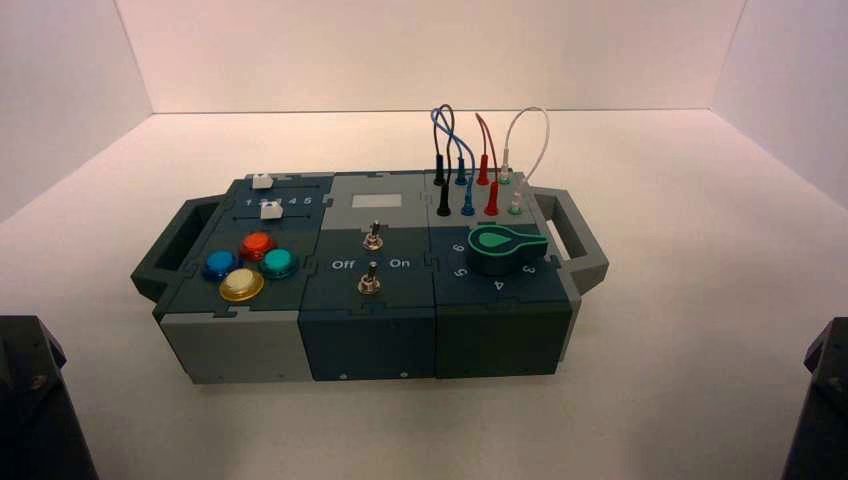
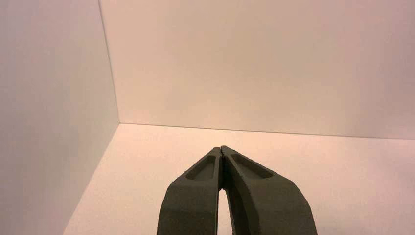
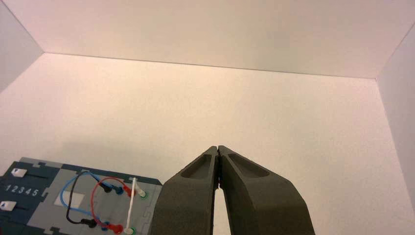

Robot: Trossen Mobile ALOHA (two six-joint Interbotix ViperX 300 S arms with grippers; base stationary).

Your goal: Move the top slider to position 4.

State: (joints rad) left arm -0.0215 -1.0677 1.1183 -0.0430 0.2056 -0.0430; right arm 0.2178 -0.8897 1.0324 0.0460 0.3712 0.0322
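Both arms sat parked at the near corners of the table, well back from the box [image 1: 370, 330]. The left gripper [image 2: 221, 149] had its fingertips pressed together with nothing between them, pointed at bare table and the wall corner. The right gripper [image 3: 217, 148] was pressed together the same way, empty, hanging off the box's wired end.

The top slider [image 1: 263, 181] stood on the rear rail of the dark blue panel at the box's left rear, near the left end of its slot. In the right wrist view that white knob [image 3: 18, 172] sat about in line with the 1 of the printed 1 2 3 4 5 row, apart from position 4 [image 3: 28, 191]. The twin white knob [image 1: 270, 210] rested on the rail nearer the coloured buttons [image 1: 248, 267]. Two toggle switches [image 1: 371, 257] stood mid-box, and the green dial [image 1: 505, 248] sat to the right, below the looped wires [image 1: 480, 140].
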